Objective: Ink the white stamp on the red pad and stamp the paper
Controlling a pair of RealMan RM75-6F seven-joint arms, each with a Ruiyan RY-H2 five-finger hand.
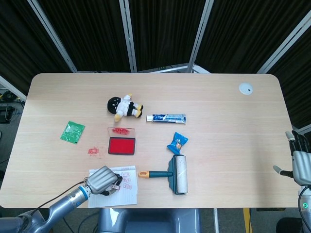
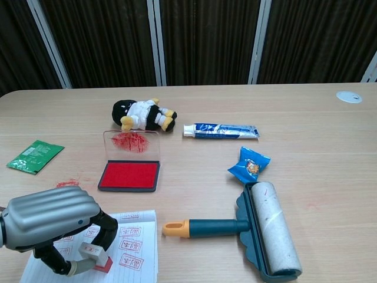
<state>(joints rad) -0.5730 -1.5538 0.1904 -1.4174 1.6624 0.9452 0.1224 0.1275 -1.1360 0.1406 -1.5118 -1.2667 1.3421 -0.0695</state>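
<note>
My left hand [image 2: 56, 224] [image 1: 103, 179] grips the white stamp [image 2: 94, 256] and presses its red base onto the paper [image 2: 132, 250] [image 1: 127, 190] at the table's front left. The sheet carries several red stamp marks. The open red ink pad [image 2: 129, 175] [image 1: 121, 145] lies just beyond the paper, its clear lid [image 2: 132, 142] smeared red. In the head view my fingers hide most of the stamp. My right hand [image 1: 301, 160] hangs past the table's right edge, fingers apart, holding nothing.
A lint roller [image 2: 259, 230] [image 1: 176, 174] lies right of the paper. A blue snack packet [image 2: 248, 164], a toothpaste tube [image 2: 221, 130] and a plush doll [image 2: 141, 114] sit farther back. A green sachet [image 2: 34, 155] and a red ink smudge [image 1: 93, 151] are at the left.
</note>
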